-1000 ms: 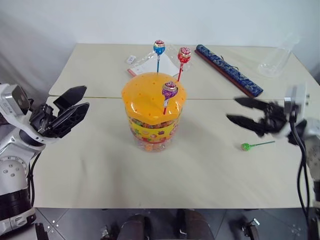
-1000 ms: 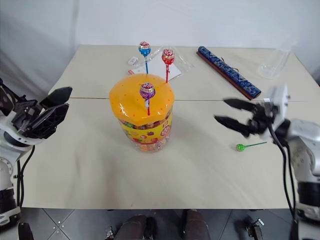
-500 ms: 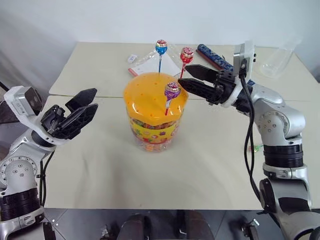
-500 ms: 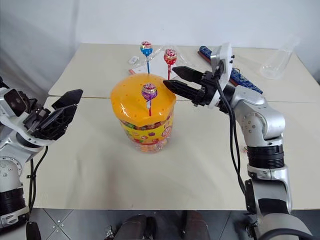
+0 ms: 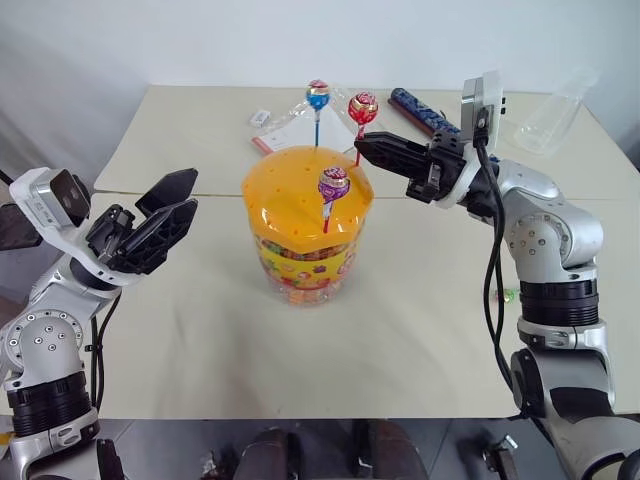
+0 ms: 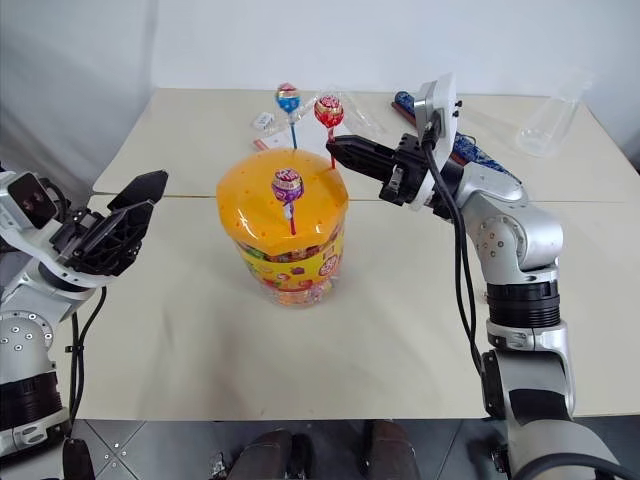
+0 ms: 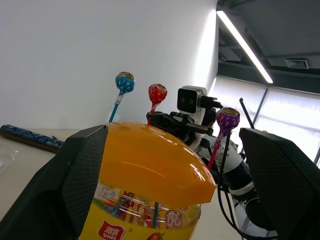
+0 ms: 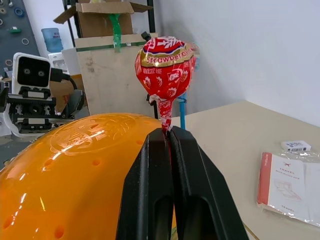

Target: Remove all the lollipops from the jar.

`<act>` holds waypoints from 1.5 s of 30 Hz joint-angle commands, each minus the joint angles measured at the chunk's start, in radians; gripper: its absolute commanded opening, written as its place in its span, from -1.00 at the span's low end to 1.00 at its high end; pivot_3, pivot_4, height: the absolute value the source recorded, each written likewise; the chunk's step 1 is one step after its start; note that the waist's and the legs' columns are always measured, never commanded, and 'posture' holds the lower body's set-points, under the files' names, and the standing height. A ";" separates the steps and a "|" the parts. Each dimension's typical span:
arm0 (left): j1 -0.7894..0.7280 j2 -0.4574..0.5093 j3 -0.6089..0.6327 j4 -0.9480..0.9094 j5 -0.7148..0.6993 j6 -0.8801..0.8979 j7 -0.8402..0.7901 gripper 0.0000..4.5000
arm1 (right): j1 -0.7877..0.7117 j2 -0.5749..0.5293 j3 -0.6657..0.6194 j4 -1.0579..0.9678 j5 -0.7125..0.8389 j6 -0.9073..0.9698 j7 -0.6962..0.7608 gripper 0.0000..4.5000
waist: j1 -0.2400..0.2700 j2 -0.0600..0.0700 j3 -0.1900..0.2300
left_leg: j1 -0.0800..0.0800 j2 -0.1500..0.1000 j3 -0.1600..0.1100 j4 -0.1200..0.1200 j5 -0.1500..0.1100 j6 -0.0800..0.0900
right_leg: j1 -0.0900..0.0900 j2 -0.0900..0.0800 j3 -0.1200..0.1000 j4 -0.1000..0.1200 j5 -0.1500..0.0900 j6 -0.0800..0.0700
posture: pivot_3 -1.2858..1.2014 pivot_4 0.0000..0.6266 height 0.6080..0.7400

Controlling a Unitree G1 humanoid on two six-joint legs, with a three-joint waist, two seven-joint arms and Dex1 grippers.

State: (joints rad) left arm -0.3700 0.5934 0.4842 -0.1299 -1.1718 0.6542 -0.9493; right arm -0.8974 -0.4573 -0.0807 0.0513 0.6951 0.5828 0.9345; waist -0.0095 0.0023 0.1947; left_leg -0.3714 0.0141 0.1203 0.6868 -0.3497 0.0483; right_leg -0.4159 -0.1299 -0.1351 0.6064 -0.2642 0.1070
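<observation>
Beige table [image 5: 200, 330] against a white wall, the jar [image 5: 306, 225] standing mid-table: clear plastic cylinder, yellow patterned label, domed orange lid with small holes. Three lollipops stick up from the lid on thin sticks: blue lollipop [image 5: 318, 95] at the far side, red lollipop [image 5: 363, 107] next to it, purple lollipop [image 5: 334, 184] at the near side. Versus a second ago: the right gripper [image 5: 362, 144] was out over the table's right side with jaws spread, near the green lollipop [image 5: 505, 295]; now it has swung in to the jar's far right rim and its two black fingers are pinched together on the red lollipop's stick just below the candy, as the right wrist view shows. Half a second ago the jaws were still apart. Red lollipop is still seated in the lid. Green lollipop lies flat on the table, right of the jar, mostly hidden behind the right arm. The left gripper [image 5: 170, 205] hovers left of the jar, fingers spread wide, holding nothing, barely shifted. A dark patterned flat box [image 5: 420, 110] and a clear plastic bag [image 5: 555, 115] lie at the far right.
</observation>
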 commanded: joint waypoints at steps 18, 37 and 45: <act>0.073 0.162 -0.128 -0.091 0.241 -0.167 -0.316 1.00 | 0.672 -0.717 -0.188 0.241 -0.362 -0.545 0.432 -0.99 | 0.006 0.000 0.000 | 0.002 0.000 0.008 -0.002 -0.001 0.002 | 0.003 0.001 0.003 -0.011 0.000 0.002 | 0.03 -0.52 1.00; 0.067 0.084 0.022 -0.058 0.069 -0.125 -0.157 1.00 | 0.520 -0.430 -0.174 -0.223 0.097 -0.253 0.277 0.26 | -0.015 0.002 0.001 | 0.002 0.002 0.000 0.000 0.000 0.000 | 0.002 -0.004 0.007 -0.003 0.000 0.001 | 0.03 -0.52 1.00; 0.120 0.093 0.074 -0.011 0.014 -0.062 -0.124 1.00 | 0.283 -0.236 0.019 -0.408 0.147 -0.125 0.162 0.26 | 0.012 0.001 0.001 | 0.001 0.001 -0.003 0.001 -0.002 0.000 | 0.002 -0.003 0.004 -0.002 0.000 0.001 | 0.03 -0.52 1.00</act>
State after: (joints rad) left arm -0.2565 0.6714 0.5514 -0.1371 -1.1605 0.5857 -1.0513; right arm -0.5967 -0.6961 -0.0710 -0.3278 0.8502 0.4593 1.0974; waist 0.0021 0.0036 0.1954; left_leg -0.3708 0.0142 0.1172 0.6883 -0.3521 0.0487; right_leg -0.4135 -0.1330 -0.1316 0.6045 -0.2639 0.1077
